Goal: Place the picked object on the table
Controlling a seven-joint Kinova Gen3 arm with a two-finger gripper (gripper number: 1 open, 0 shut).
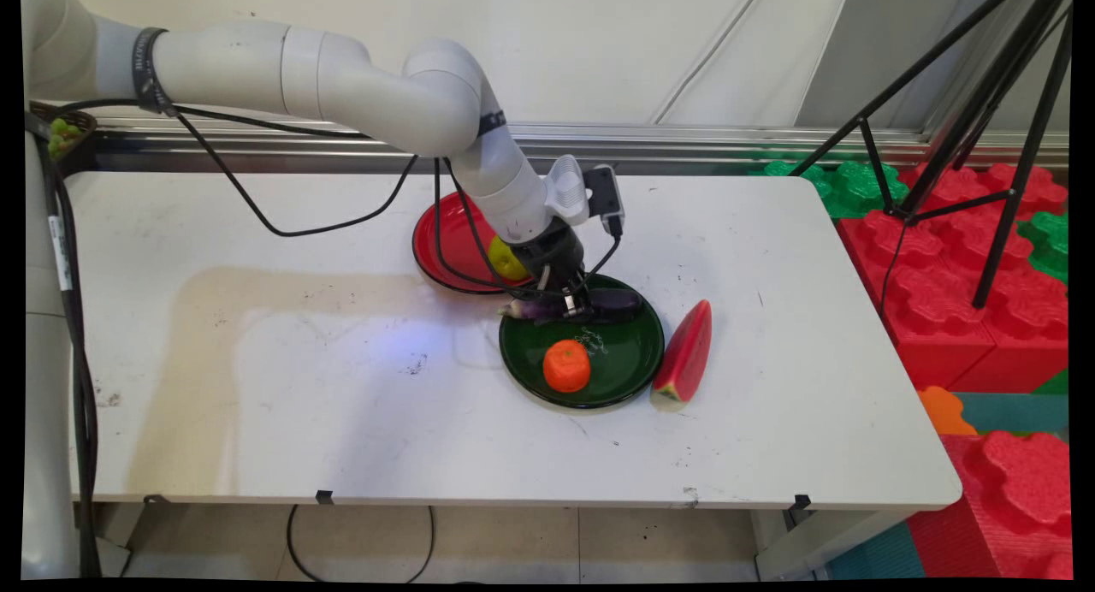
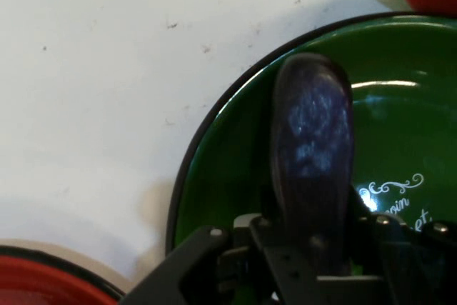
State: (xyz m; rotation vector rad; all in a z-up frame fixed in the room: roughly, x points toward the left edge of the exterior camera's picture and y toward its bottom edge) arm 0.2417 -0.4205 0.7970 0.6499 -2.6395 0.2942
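- Main view alone shows a round orange fruit (image 1: 566, 365) just below the tool (image 1: 575, 305).
- Hand view: tool (image 2: 312, 237) clenched on a dark purple eggplant (image 2: 312, 148) over the glossy green plate (image 2: 221, 169).
- Arm slants down from upper left.

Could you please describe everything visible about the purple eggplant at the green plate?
The eggplant is a long, dark purple toy vegetable with a glossy, plastic-looking skin and a paler stem end pointing left. It lies on its side across the far part of the green plate, the stem end reaching out past the plate's left rim. The gripper is down on its middle, fingers on either side. An orange sits apart from it, nearer the camera.
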